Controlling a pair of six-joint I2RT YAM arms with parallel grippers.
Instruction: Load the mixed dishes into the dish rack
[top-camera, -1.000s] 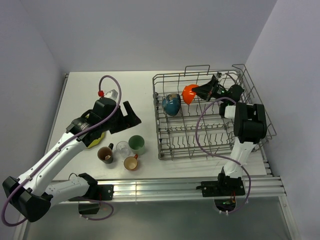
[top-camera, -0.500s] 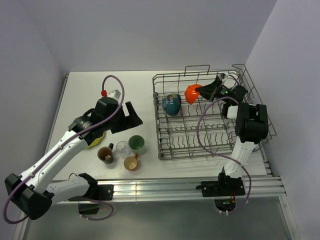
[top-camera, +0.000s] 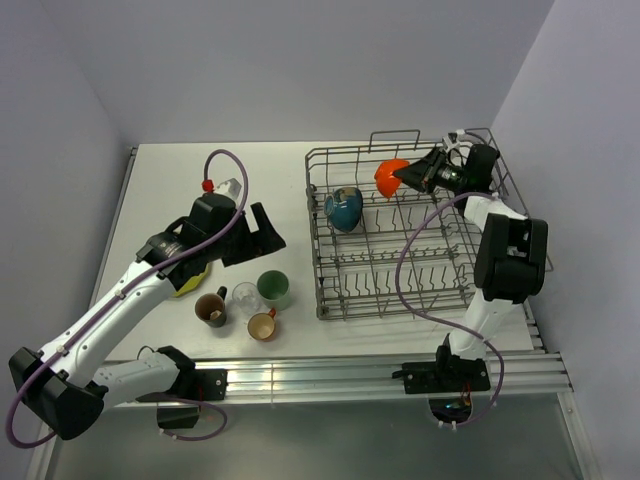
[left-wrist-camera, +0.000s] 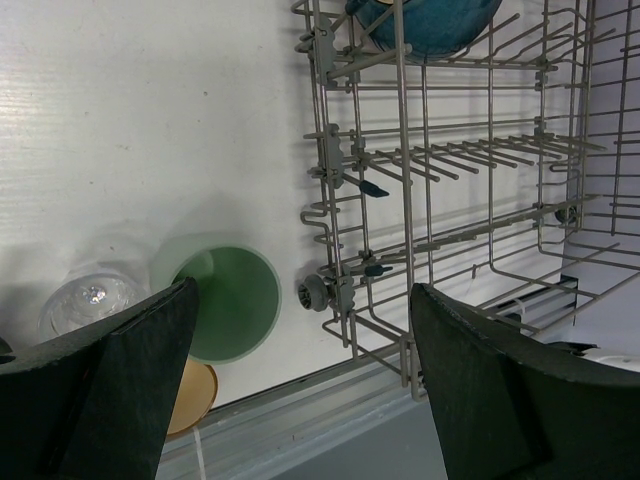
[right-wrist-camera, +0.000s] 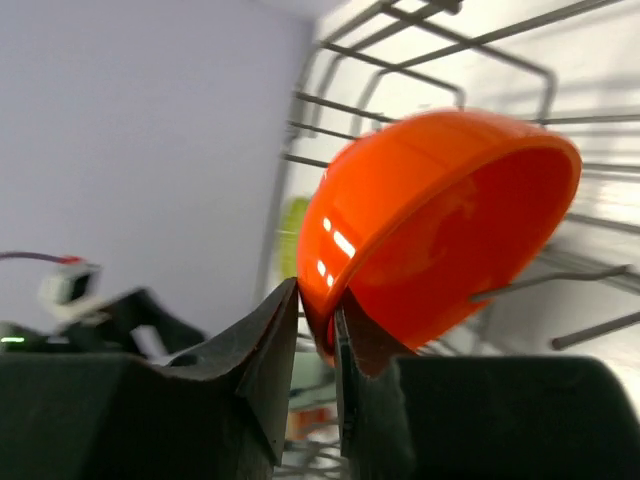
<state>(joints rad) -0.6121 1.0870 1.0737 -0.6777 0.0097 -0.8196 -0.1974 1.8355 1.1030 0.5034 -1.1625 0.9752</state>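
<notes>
The orange-red bowl (top-camera: 390, 177) (right-wrist-camera: 450, 220) stands on edge over the far part of the grey wire dish rack (top-camera: 318, 230) (right-wrist-camera: 420, 45). My right gripper (top-camera: 407, 176) (right-wrist-camera: 318, 300) is opening slightly around its rim, one finger outside and one inside. A blue bowl (top-camera: 343, 207) (left-wrist-camera: 430, 15) leans in the rack's far left corner. On the table left of the rack stand a pale green cup (top-camera: 273, 289) (left-wrist-camera: 232, 302), a clear glass (top-camera: 246, 296) (left-wrist-camera: 90, 300), a dark brown mug (top-camera: 211, 308) and a small orange cup (top-camera: 262, 326) (left-wrist-camera: 190, 397). My left gripper (top-camera: 262, 232) (left-wrist-camera: 303, 292) hangs open above the green cup, holding nothing.
A yellow-green plate (top-camera: 192, 277) lies mostly hidden under my left arm. The rack's raised handles and upright tines (left-wrist-camera: 480, 155) stand close to my right wrist. An aluminium rail (top-camera: 330, 372) runs along the table's near edge. Walls close in at the back and both sides.
My right gripper has carried the orange-red bowl a little to the right. My left arm has barely moved and stays open.
</notes>
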